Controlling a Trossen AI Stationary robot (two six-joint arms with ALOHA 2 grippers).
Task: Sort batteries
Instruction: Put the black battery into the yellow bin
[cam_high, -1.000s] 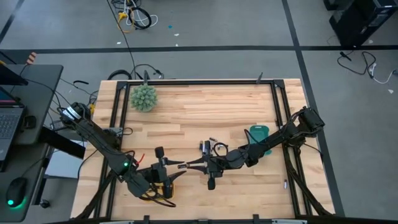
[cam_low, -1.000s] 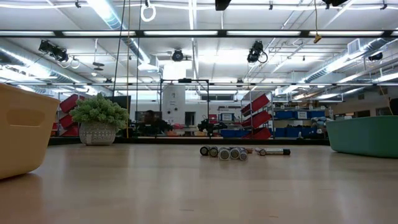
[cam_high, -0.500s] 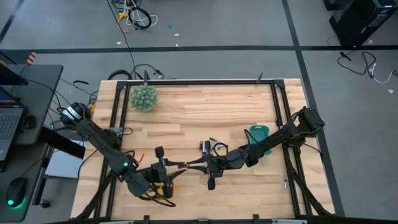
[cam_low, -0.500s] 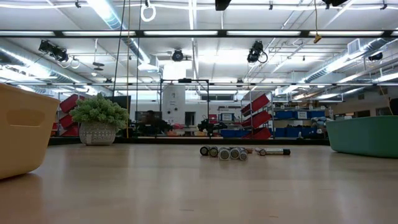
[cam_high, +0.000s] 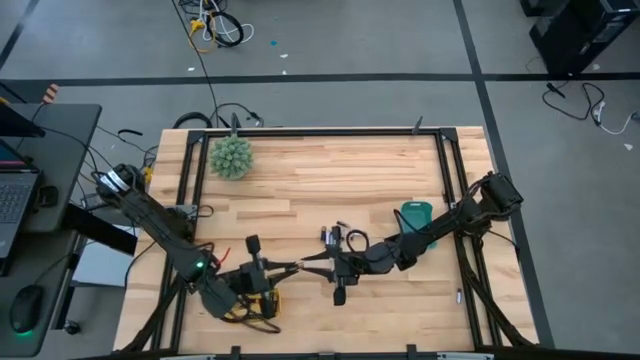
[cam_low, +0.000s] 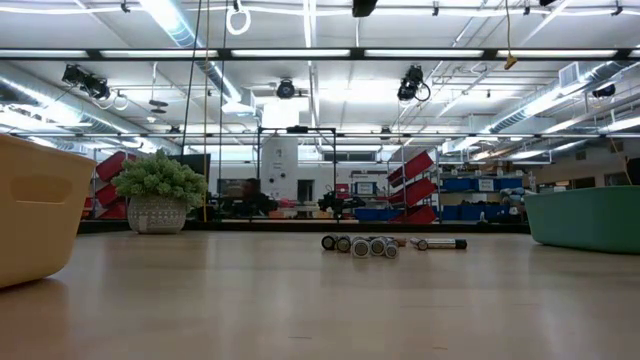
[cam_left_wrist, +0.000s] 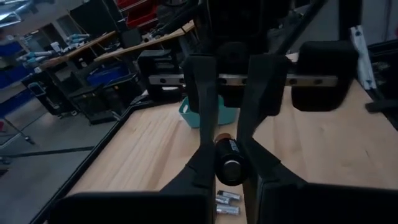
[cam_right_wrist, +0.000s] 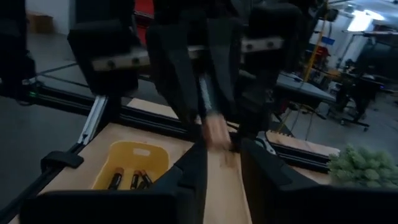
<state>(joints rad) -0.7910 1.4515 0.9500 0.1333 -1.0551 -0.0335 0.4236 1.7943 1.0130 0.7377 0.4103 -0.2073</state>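
the left pincer (cam_high: 283, 268) has just clenched on the battery (cam_left_wrist: 227, 159). the right pincer (cam_high: 311, 263) is loosening, so a handover toward the yellow tray (cam_right_wrist: 134, 163) looks underway.

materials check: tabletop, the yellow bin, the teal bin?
Tabletop: looks like light wood, butcher-block style; visible sign is the joined planks with grain, matte to slightly satin. Yellow open-topped bin: probably moulded plastic; smooth uniform colour, rounded corners, thin walls, and a few batteries lie inside it. Teal bin: likely the same plastic; smooth, opaque, faint sheen.
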